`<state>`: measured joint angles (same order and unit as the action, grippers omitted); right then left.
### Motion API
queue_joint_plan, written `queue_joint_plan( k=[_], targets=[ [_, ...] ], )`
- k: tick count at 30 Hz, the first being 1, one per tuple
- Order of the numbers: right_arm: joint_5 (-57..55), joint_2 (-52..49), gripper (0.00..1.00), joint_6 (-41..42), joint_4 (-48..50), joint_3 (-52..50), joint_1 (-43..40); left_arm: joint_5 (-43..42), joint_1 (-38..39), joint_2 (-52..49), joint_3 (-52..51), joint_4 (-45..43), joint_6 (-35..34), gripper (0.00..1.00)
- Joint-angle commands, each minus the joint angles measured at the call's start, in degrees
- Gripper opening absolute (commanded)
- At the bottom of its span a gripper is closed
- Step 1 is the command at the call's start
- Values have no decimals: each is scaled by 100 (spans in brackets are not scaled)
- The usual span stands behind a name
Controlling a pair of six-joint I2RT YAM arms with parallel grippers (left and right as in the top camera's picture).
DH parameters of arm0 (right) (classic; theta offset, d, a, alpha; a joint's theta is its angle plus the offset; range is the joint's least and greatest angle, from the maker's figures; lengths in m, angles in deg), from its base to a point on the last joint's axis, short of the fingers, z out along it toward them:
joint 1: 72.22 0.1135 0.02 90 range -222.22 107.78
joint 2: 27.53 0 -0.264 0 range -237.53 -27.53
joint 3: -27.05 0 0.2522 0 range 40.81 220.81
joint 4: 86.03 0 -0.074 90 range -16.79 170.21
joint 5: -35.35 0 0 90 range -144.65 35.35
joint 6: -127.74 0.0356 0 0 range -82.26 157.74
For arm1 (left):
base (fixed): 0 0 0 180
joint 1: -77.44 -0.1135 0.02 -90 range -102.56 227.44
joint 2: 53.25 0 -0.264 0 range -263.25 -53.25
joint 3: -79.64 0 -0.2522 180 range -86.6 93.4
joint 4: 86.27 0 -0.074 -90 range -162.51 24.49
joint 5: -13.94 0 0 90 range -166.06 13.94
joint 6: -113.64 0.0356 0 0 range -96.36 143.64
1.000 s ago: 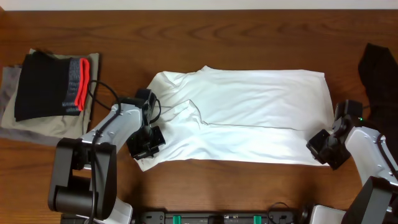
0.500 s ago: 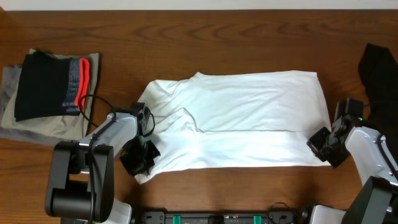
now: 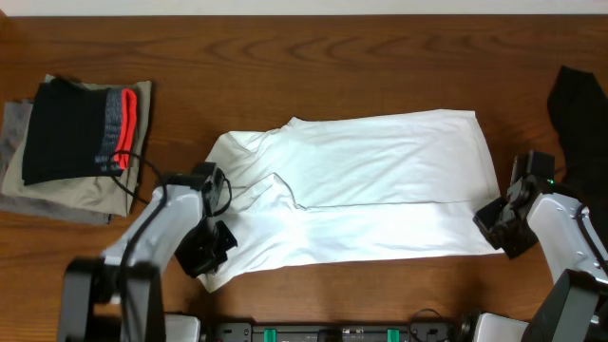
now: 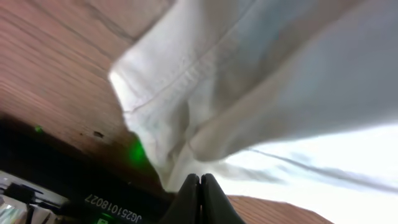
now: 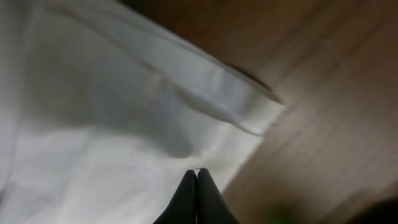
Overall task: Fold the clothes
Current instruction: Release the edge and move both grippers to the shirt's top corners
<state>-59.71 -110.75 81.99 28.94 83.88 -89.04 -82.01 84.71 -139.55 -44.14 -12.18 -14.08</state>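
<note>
White T-shirt [image 3: 370, 190]: lies spread across the middle of the bench [image 3: 332, 57], its long side running left to right; one crease runs along its length, and the left end is wrinkled and bunched
Left hand [image 4: 200, 180]: fingers pressed together, pinching the near-left corner of the white T-shirt; in the wrist view the cloth falls in soft folds from the grip, with the wood showing behind it
Right hand [image 5: 197, 177]: fingers pressed together, pinching the near-right edge of the shirt; a folded hem lies just beyond the tips, and bare wood lies to the right
Arms: the left one reaches in from the near-left, the right one from the near-right, each at its own end of the shirt
Black garment [image 3: 71, 128]: folded, with a red-and-grey band along its right side, on top of the olive-grey garments [image 3: 57, 195] at the far left, well apart from the shirt
Dark cloth [image 3: 578, 109]: at the right edge of the bench, partly out of view
</note>
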Motion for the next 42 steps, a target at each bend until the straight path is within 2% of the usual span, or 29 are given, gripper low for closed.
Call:
queue_joint_plan(
  k=[1,7,11,12,13,15,16,18,21,26,33,39,42],
  targets=[
    [-522,101,1,623,-149,162,-37,251,-24,378,149,107,-72,6],
    [-654,573,1,608,-138,319,-37,466,-24,627,662,260,63,8],
    [-221,850,4,-407,286,562,-37,452,-24,625,1237,190,295,29],
    [33,857,11,-752,444,660,-37,452,-24,625,1414,125,380,48],
    [238,852,17,-984,549,756,-37,452,-24,625,1569,57,446,61],
    [542,820,41,-1305,656,1040,-37,450,-24,623,1928,-98,540,85],
    [603,791,52,-1408,673,1189,-37,450,-24,619,2122,-205,636,92],
    [721,713,61,-1598,673,1589,-37,450,-24,595,2444,-444,780,97],
    [1032,509,65,-1930,673,2306,-35,402,-24,431,2889,-881,1019,98],
    [1305,42,65,-2087,671,3294,52,166,-24,-214,3412,-1456,1143,98],
    [1412,-557,63,-2149,634,3659,461,-2,-35,-1773,4336,-1930,1888,96],
    [1405,-1032,61,-2162,431,3659,713,-271,-35,-2627,4782,-1716,1895,82],
    [1410,-1235,60,-2162,352,3659,789,-450,-35,-2699,4782,-1685,1504,75]
  ],
)
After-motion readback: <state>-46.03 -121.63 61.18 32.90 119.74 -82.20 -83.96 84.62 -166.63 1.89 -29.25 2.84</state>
